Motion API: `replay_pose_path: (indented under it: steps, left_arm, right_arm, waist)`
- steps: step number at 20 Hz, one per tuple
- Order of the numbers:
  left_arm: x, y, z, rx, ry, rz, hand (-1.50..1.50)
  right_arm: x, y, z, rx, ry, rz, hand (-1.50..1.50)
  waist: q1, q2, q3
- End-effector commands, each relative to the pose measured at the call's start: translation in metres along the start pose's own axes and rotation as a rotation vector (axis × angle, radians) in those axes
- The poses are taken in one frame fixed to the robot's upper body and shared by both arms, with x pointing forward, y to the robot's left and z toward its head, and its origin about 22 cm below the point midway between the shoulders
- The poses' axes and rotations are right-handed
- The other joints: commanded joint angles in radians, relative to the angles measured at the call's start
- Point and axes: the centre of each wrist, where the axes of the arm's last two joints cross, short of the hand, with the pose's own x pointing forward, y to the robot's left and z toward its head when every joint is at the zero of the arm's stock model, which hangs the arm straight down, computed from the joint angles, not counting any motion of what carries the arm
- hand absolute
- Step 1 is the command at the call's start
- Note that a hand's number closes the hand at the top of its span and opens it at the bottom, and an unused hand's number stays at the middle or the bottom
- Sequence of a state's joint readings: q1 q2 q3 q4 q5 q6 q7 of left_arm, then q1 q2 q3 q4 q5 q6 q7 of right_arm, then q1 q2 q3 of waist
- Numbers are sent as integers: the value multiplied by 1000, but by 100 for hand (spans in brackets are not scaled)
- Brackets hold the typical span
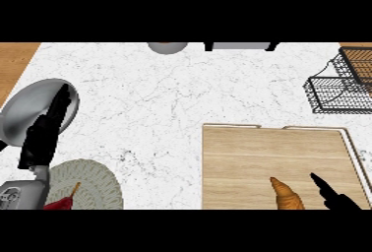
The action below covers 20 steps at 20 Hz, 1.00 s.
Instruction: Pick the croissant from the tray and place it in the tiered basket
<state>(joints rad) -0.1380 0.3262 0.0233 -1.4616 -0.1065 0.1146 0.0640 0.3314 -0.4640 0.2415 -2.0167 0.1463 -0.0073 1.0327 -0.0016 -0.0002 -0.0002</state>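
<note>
White marble worktop (167, 98). Croissant (288, 195) lies on the wooden tray (247, 157) near its front edge, not yet lifted. Right hand (330, 193) beside it, fingers straight, holding nothing. Left hand (49, 128) relaxed at left edge. Tiered basket (340, 88) at the right edge awaits; everything remains.

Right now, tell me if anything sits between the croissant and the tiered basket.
Nothing visible does. The croissant lies at the near edge of the wooden tray, with the right hand just beside it. Between it and the tiered basket at the far right show only bare tray, its rim and bare counter.
</note>
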Motion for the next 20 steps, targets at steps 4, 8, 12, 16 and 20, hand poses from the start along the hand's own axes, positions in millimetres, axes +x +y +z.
replay_pose_path:
  steps: [4,8,12,16,20]
  left_arm:
    - [7,-11,8,17,-11,0,0]
    - [7,-3,0,7,2,-6,0]
    - [-4,3,-6,2,-13,6,0]
    - [3,-5,-8,2,1,0,0]
    - [13,-10,-13,8,-4,4,0]
  right_arm:
    - [7,23,-21,43,29,21,-150]
    - [14,33,-25,78,52,12,-150]
    - [14,41,-32,211,-27,61,150]
    - [10,42,-25,98,-75,239,150]
    - [6,40,-20,114,-69,70,150]
  waist:
    - [2,-1,0]
    - [2,0,0]
    - [7,3,0]
    - [2,1,0]
    - [-7,0,1]
